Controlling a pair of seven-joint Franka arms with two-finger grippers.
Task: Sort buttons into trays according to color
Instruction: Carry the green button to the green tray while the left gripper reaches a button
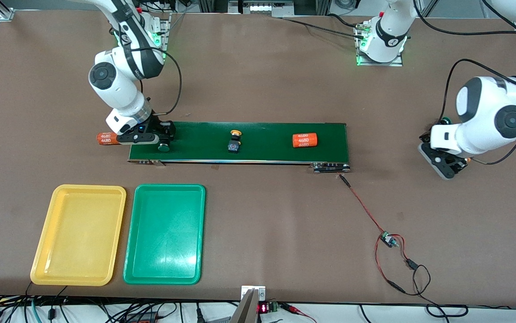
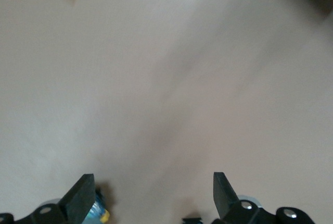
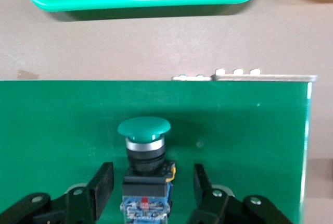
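Green-capped button (image 3: 144,127) lies on its side on the belt (image 1: 262,134) at the right arm's end, dead centre between the right gripper's (image 3: 153,174) fingers (image 3: 104,182). Its blocky body sits in the gap, and its long axis runs from that body to the mushroom cap. The jaws are partly drawn in and straddle the body. A sliver of belt shows on each side, so I judge they are not yet clamped and hold nothing.

The right arm reaches down from its base with the wrist low over the belt end, just beside an orange cylinder (image 1: 107,138) that lies off the belt. This arm is much the nearer to the button and to both trays.

From the gripper, the green tray (image 1: 164,187) lies nearer the front camera, across a strip of bare table. The yellow tray (image 1: 88,188) is just beside it, closer to the table's end. The coming move, as I read it, is a lift and a short carry toward the camera into the green tray.

A yellow button (image 1: 235,141) waits mid-belt, and a second cylinder (image 1: 305,140) lies on the belt toward the left arm's end.

The left gripper (image 1: 444,163) is moving well above the table well off the belt, jaws spread wide and empty.
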